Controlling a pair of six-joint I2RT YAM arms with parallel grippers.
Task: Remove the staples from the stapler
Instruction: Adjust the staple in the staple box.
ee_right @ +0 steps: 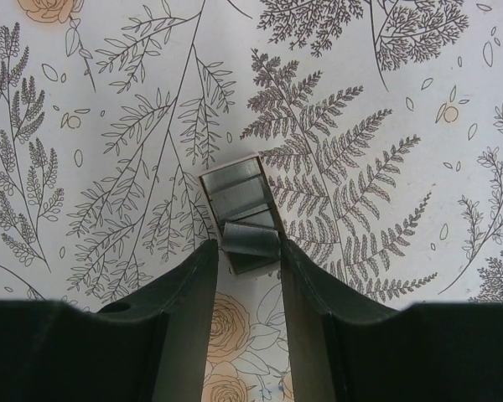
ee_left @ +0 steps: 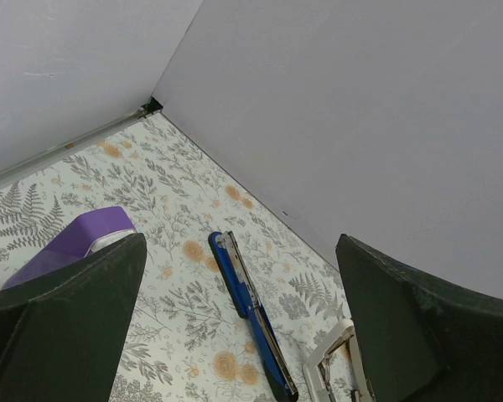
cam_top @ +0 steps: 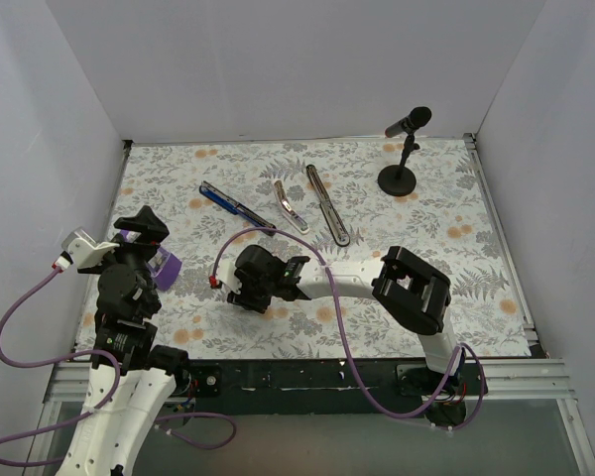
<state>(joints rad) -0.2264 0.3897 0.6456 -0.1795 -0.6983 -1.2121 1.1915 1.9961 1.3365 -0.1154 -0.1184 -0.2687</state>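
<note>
Some staples (ee_right: pixel 239 193) are already out, near the stapler (cam_top: pixel 233 205), pinched in the right end effector (ee_right: pixel 249 244); the left end effector (ee_left: pixel 239 244) is spread wide.

We find open mat (cam_top: pixel 486 248) mid-right; the stapler (cam_top: pixel 290 206) spans upper centre, a microphone (cam_top: pixel 402 159) stands upper right, a purple block (cam_top: pixel 166 266) sits left.
</note>
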